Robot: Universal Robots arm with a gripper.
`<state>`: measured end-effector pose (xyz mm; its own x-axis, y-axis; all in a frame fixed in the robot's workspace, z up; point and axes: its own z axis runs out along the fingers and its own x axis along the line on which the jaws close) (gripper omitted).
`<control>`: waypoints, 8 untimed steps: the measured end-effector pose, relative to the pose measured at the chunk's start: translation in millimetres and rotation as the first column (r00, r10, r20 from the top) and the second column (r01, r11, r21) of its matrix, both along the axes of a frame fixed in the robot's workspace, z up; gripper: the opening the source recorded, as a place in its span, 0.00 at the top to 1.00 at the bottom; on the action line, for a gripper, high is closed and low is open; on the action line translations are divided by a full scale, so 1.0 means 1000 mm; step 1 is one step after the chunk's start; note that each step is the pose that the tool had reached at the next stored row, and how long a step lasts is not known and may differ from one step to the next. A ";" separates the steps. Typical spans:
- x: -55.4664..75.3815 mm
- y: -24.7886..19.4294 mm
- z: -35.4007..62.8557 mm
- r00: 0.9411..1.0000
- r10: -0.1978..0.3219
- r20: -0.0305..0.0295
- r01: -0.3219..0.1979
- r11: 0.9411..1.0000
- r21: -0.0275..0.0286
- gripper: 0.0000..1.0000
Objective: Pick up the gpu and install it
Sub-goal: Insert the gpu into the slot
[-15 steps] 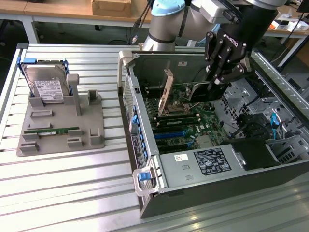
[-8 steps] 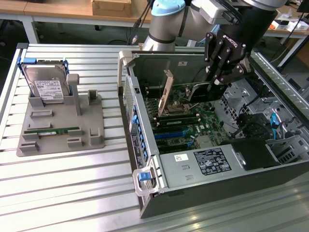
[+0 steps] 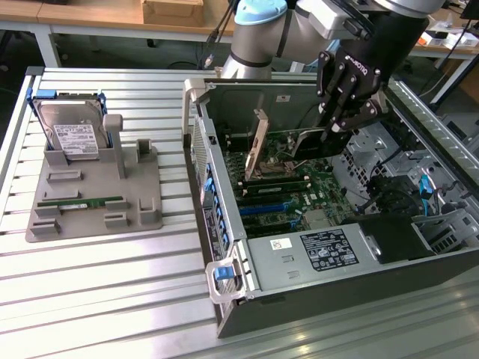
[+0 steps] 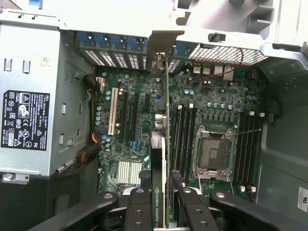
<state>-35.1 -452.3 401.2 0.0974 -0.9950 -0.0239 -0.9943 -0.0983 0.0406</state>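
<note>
Closest to the wrist camera are the 2 black fingers (image 4: 139, 207) of the claw (image 4: 160, 190), partly closed and clamped on the gpu (image 4: 158, 156), 1 finger on each broad face. In the exterior view the claw (image 3: 346, 123) hangs inside the open computer case (image 3: 224, 224), gripping the end of the gpu (image 3: 260, 146) farthest from its silver bracket. The card stands on edge and runs away from the claw toward the case's rear wall, where a row of blue slot clips (image 4: 113, 41) lies just beside the bracket. An NVIDIA Quadro label shows between the fingers. Whether the card's lower edge has entered a slot cannot be told.

Beneath the claw and the card lies the green motherboard (image 4: 130, 120). On 1 side of the card is a white expansion slot (image 4: 113, 113). On the other side are memory slots and the bare CPU socket (image 4: 211, 154). Farther from the claw, past the white slot, sits the grey power supply (image 3: 322, 250) with its black label.

The case lies on its side on a ribbed metal tabletop (image 3: 112, 292). Well apart from the claw, toward the exterior view's left, a grey tray (image 3: 146, 187) carries a silver hard drive (image 3: 75, 134) propped on edge and a green memory stick (image 3: 81, 201) lying flat.
</note>
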 end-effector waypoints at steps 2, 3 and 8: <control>0.000 0.0000 -0.0004 1.000 0.000 0.000 0.000 1.000 0.000 0.74; 0.000 0.0000 -0.0006 1.000 0.000 0.000 0.000 1.000 0.000 0.74; 0.000 0.0000 -0.0016 1.000 0.000 0.000 0.000 1.000 0.000 0.74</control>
<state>-35.1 -452.3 399.6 0.0974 -0.9950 -0.0240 -0.9943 -0.0983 0.0405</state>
